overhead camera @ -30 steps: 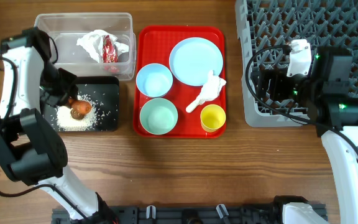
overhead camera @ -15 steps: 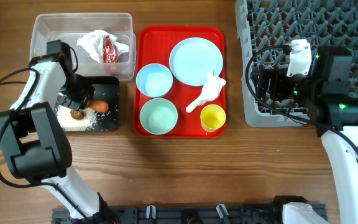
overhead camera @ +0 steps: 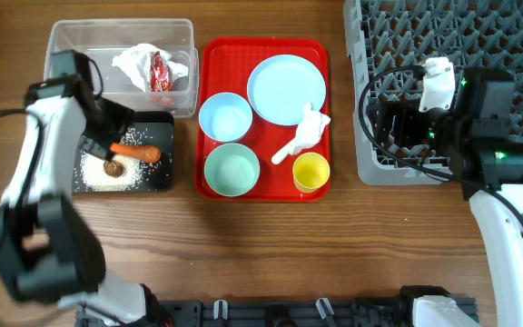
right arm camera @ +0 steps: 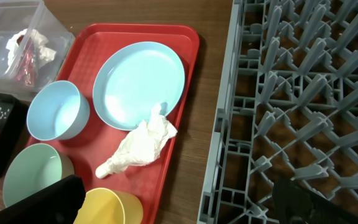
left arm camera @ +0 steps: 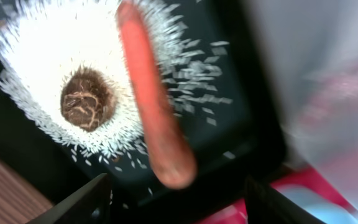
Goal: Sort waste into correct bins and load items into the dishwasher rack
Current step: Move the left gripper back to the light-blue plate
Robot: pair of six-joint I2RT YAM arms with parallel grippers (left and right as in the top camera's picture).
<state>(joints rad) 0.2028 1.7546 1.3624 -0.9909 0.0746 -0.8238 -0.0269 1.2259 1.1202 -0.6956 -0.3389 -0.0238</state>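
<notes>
We're seeing the left gripper (left arm camera: 176, 198) pulling back from the shallow black tray (overhead camera: 160, 127), jaws apart and empty. The orange carrot (overhead camera: 139, 153) it was covering a second ago is now lying loose on the white rice grains (overhead camera: 98, 174), beside the small brown lump (overhead camera: 113, 167). We're judging the food waste binned. The right gripper (right arm camera: 179, 205) is hanging by the grey lattice rack (overhead camera: 479, 27), jaws apart and empty. The crumpled white tissue (overhead camera: 305, 134) on the flat red tray (overhead camera: 210, 68) is probably next.

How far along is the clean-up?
Most waste looks binned: tissue and wrapper in the clear tub; rice, carrot and brown lump in the black tray. The left hand hovers open over the carrot. Remaining: plate, bowls and cup on the red tray, none in the rack.
</notes>
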